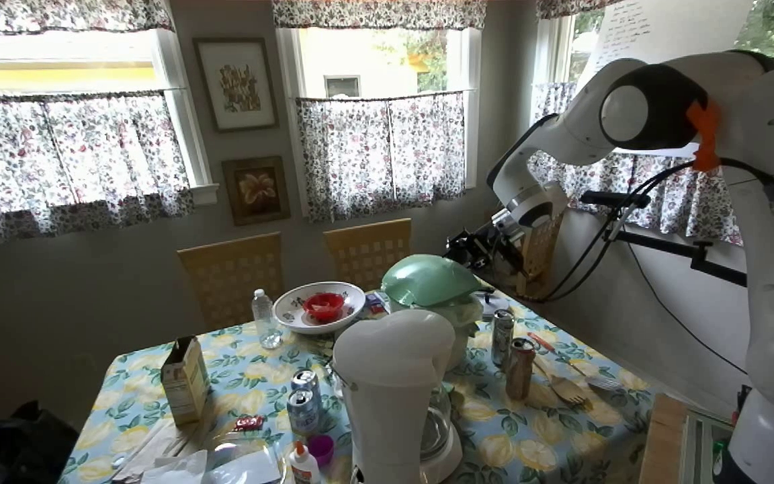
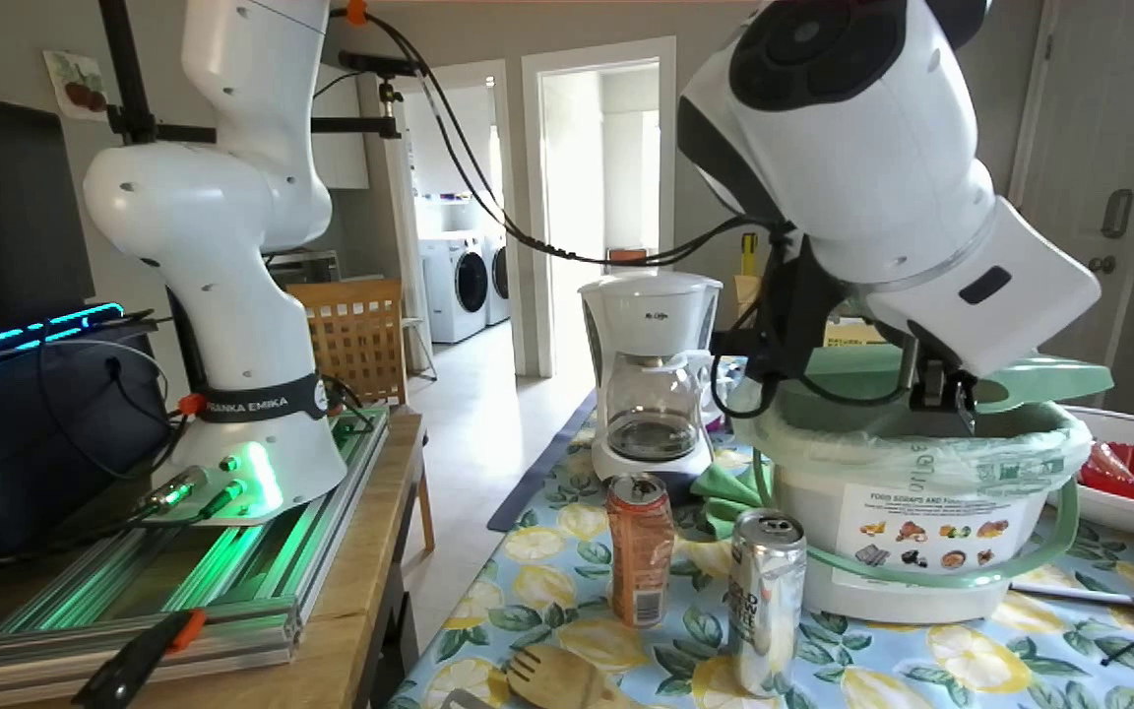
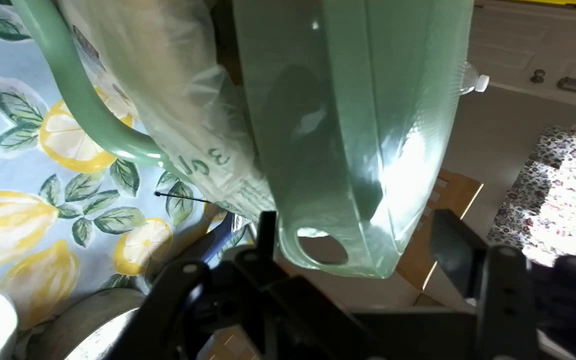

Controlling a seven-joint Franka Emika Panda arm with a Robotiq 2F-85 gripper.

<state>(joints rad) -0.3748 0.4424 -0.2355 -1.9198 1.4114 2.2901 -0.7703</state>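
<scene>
Nearest the lens in the wrist view, the black gripper [image 3: 355, 225] stands released, its fingers [image 3: 460, 255] parted by a broad gap. The end of the green lid [image 3: 358, 140], pierced by an oval hole, appears between them, its left edge, in this picture, just beside one fingertip; whether the two touch cannot be told. Left of the lid run the pale bin liner [image 3: 188, 125] and a curved green handle [image 3: 88, 110], over the lemon-print tablecloth [image 3: 8, 215]. In an exterior view, a wooden utensil [image 2: 562, 677] and an upright silver can [image 2: 769, 601] are closest, with an orange can [image 2: 641, 551] upright near them. Beyond stands the food-scraps bin [image 2: 921, 537] on the tablecloth, the lid tilted above its lined mouth; the gripper hangs at the lid, its fingers visible here. In an exterior view, the white coffee maker [image 1: 387, 376] is foremost and hides part of the bin. The lid slants over the bin's top, with the gripper at its right-hand side, contact again unclear. To the left, a white bowl [image 1: 289, 312] holding a red bowl [image 1: 324, 307] stands beside an upright clear bottle [image 1: 265, 319].
</scene>
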